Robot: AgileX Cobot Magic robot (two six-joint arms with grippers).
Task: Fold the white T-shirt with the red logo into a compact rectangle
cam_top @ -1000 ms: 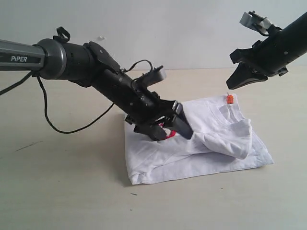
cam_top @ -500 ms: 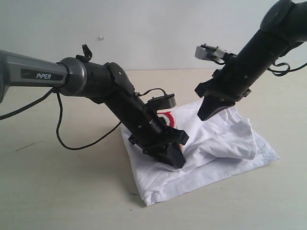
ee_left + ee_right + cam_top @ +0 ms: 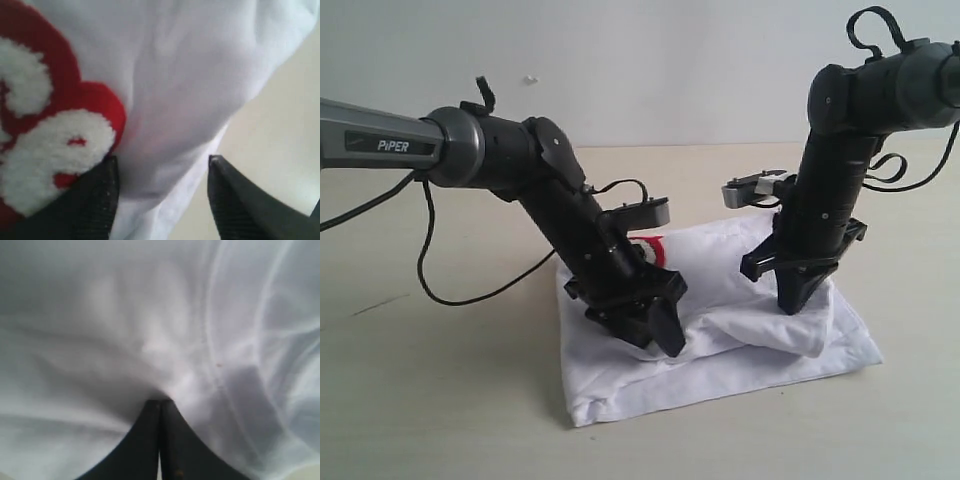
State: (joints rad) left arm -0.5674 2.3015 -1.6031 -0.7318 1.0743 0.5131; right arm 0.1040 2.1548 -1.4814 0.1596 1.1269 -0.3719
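Beneath left pincer [image 3: 656, 334], white T-shirt [image 3: 745, 345]; right pincer [image 3: 797, 300] tip touching it.

Robot lab bench, not a home. A bare beige tabletop [image 3: 440, 410] is seen under the white T-shirt [image 3: 740, 350], and a blank white wall [image 3: 670, 60] is seen behind it. Two black robot arms are mounted over the T-shirt: the left arm [image 3: 520, 170] (PIPER is printed on its grey link) and the right arm [image 3: 840, 160]. A loose black cable [image 3: 452, 302] hangs in a loop from the left arm. No household clutter is seen around it.
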